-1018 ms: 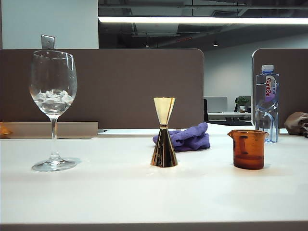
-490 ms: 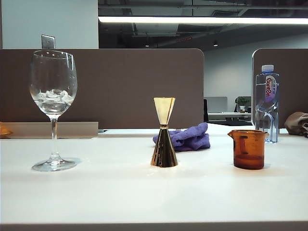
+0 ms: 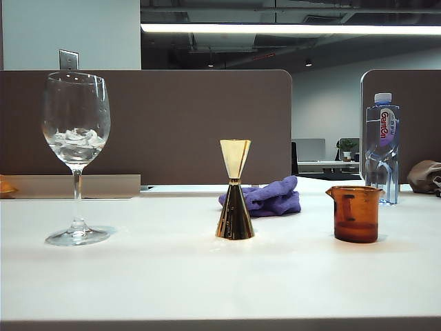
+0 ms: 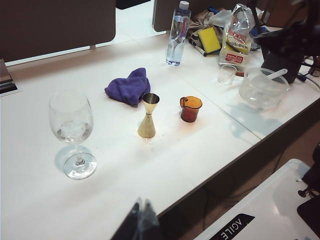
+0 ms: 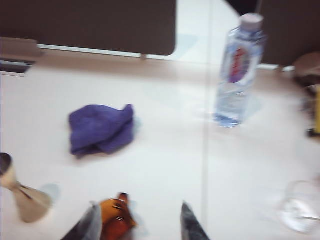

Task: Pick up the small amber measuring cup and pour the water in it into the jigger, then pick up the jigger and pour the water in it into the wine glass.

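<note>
The right gripper (image 5: 142,222) hangs spread apart short of the amber cup (image 5: 116,219), gripping nothing. The left gripper (image 4: 141,222) looks pinched together, off the surface (image 4: 165,155) edge. The jigger (image 3: 235,190) stands between cup and wine glass (image 3: 76,155). The bottle (image 3: 382,148) label's big letters can be made out.

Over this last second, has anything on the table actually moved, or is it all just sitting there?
Nothing visibly changed in the exterior view. The wine glass, the jigger, the small amber measuring cup, the purple cloth and the water bottle all stand where they were. No gripper shows in that view, then or now, and nothing was picked up or let go.
</note>
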